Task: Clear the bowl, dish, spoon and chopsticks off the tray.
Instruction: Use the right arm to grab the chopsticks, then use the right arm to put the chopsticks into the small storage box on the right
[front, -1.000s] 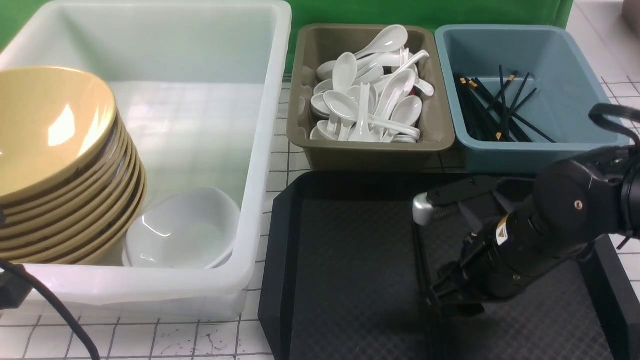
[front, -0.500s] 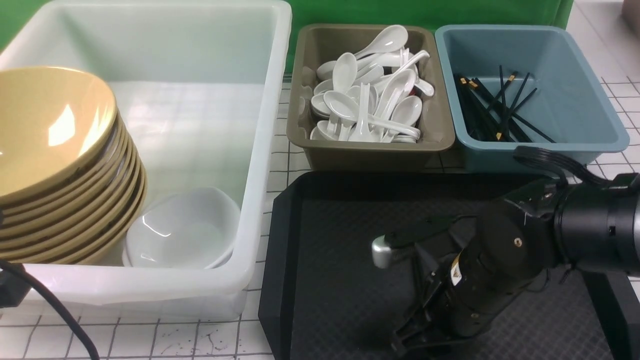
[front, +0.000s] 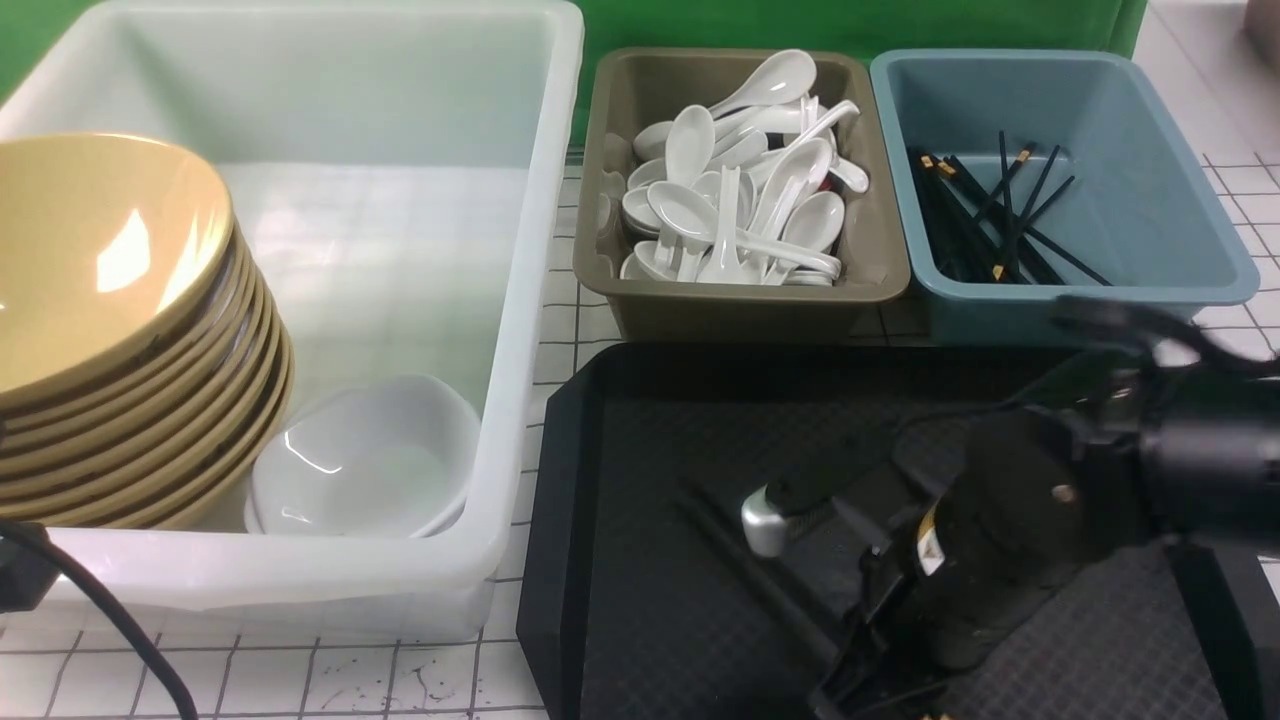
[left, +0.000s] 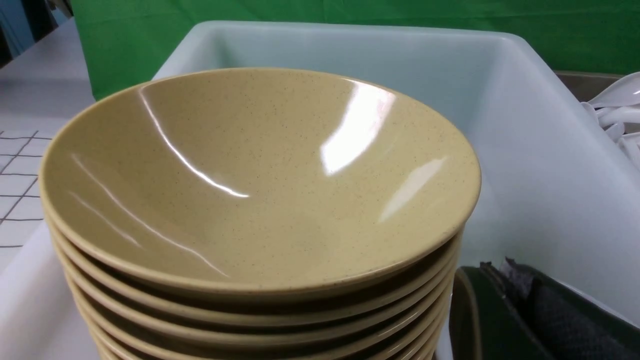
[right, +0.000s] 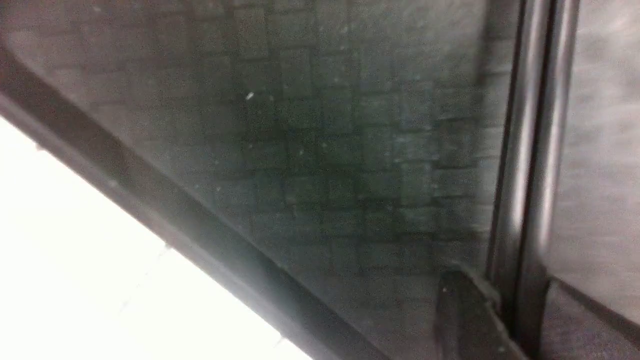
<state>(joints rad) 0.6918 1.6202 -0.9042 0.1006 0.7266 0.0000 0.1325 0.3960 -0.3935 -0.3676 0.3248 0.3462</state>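
A pair of black chopsticks (front: 745, 565) lies slanted over the black tray (front: 640, 440), its near end under my right arm (front: 980, 560). In the right wrist view my right gripper (right: 517, 295) is closed round the chopsticks (right: 532, 150), just above the tray's textured floor (right: 325, 150). The yellow bowl (front: 90, 250) tops a stack in the white tub (front: 540, 250), with the white dish (front: 370, 460) beside it. My left gripper (left: 497, 267) is shut and empty, high beside the bowl stack (left: 250, 170). White spoons (front: 740, 190) fill the grey-brown tub.
The grey-brown tub (front: 610, 200) and a blue tub (front: 1130, 120) holding more black chopsticks (front: 990, 220) stand behind the tray. The white tub sits left of the tray. A black cable (front: 110, 620) crosses the front left corner.
My right arm has come down and toward the tray's front. The chopsticks, upright in the picture before, now show slanted across the tray's middle.
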